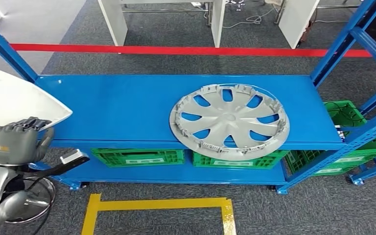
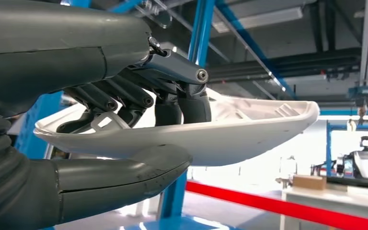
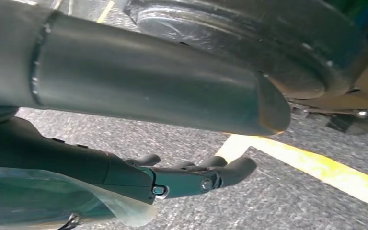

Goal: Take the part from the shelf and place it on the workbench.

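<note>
At the left edge of the head view, the left hand [image 1: 17, 142] grips a white curved plastic panel [image 1: 14, 100], thumb beneath, fingers [image 2: 182, 103] inside. The right hand [image 3: 191, 175] hangs open. A silver hubcap [image 1: 230, 120] lies on the blue shelf [image 1: 117, 105].
</note>
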Robot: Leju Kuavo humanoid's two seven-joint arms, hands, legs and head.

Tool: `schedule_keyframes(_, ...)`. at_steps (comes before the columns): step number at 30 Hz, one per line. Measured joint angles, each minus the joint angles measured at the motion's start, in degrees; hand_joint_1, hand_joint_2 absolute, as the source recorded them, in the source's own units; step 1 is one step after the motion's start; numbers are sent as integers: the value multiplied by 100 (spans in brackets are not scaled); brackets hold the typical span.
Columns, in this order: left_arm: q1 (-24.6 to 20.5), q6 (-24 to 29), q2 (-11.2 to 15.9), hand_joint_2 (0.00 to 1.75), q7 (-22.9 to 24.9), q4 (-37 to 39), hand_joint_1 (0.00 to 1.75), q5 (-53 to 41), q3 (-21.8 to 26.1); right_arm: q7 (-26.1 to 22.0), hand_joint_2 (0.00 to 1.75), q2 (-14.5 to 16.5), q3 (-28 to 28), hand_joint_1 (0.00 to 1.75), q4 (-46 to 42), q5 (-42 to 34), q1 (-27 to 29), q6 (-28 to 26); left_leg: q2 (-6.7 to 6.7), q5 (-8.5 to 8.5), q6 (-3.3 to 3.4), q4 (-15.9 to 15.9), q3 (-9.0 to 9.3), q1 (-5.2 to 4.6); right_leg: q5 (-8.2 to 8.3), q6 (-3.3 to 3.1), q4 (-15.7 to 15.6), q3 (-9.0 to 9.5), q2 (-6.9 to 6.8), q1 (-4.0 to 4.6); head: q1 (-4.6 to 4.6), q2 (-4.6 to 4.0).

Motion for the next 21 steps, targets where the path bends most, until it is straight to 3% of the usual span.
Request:
schedule_keyframes(2, 94, 19, 78, 175, -17, -65, 175, -10, 89, 14, 0, 7, -12, 0, -34, 10, -7, -12, -20, 10, -68, 37, -54, 10, 5, -32, -74, -25, -21, -6, -1, 0)
schedule_keyframes(3, 126, 21, 112, 175, -22, -90, 175, -12, 121, 16, 0, 11, -19, 0, -47, 13, -13, -14, -18, -64, -107, 103, -96, 15, 18, -70, -108, -41, -36, -16, -6, 0)
schedule_keyframes(4, 147, 22, 137, 175, -27, -112, 175, -13, 145, 18, 0, 15, -26, 0, -57, 14, -19, -19, -13, -213, -147, 263, -165, 27, 39, -113, -139, -67, -54, -26, -16, 0)
schedule_keyframes(6, 172, 22, 164, 175, -31, -136, 175, -16, 173, 18, 0, 19, -36, 0, -64, 15, -23, -30, 3, -661, -225, 883, -378, 72, 101, -188, -151, -154, -93, -23, -31, 0)
schedule_keyframes(8, 208, 22, 168, 175, -31, -141, 175, -19, 179, 18, 0, 19, -39, 0, -64, 16, -21, -36, 6, -951, -276, 1507, -546, 126, 169, -207, -145, -251, -128, -13, -33, 0)
schedule_keyframes(9, 226, 22, 169, 175, -31, -142, 175, -20, 179, 18, 0, 20, -39, 0, -66, 16, -22, -36, 8, -925, -294, 1586, -522, 148, 207, -203, -141, -304, -144, -11, -33, 0)
schedule_keyframes(10, 238, 22, 171, 175, -31, -145, 175, -21, 181, 18, 0, 20, -40, 0, -69, 16, -22, -36, 11, -790, -305, 1453, -401, 167, 244, -195, -134, -355, -158, -11, -33, 0)
schedule_keyframes(12, 241, 22, 185, 175, -31, -167, 175, -22, 190, 18, 0, 21, -43, 0, -80, 16, -24, -36, 38, -452, -312, 693, 68, 192, 317, -163, -118, -444, -180, -10, -34, 0)
schedule_keyframes(14, 240, 23, 203, 175, -31, -198, 175, -22, 207, 18, 0, 22, -44, 0, -95, 17, -26, -36, 64, -354, -287, 6, 450, 177, 397, -103, -113, -499, -193, -4, -29, 0)
schedule_keyframes(17, 241, 24, 217, 175, -31, -217, 175, -22, 233, 18, 0, 24, -46, 0, -109, 20, -29, -36, 66, -316, -191, -167, 465, 139, 512, 7, -131, -531, -205, -15, -29, 0)
schedule_keyframes(18, 237, 24, 219, 175, -31, -221, 175, -22, 240, 18, 0, 24, -48, 0, -112, 20, -29, -36, 70, -266, -145, -178, 424, 141, 468, 34, -105, -561, -191, -21, -29, 0)
schedule_keyframes(19, 234, 25, 217, 175, -31, -227, 175, -22, 248, 19, 0, 24, -48, 0, -114, 19, -29, -36, 75, -204, -90, -191, 372, 147, 316, 57, 3, -624, -168, -21, -24, 0)
schedule_keyframes(21, 231, 26, 211, 175, -31, -237, 175, -23, 257, 20, 0, 28, -49, 0, -118, 17, -28, -34, 83, -72, -14, -201, 229, 142, -223, 77, 547, -823, -113, -18, -18, 0)
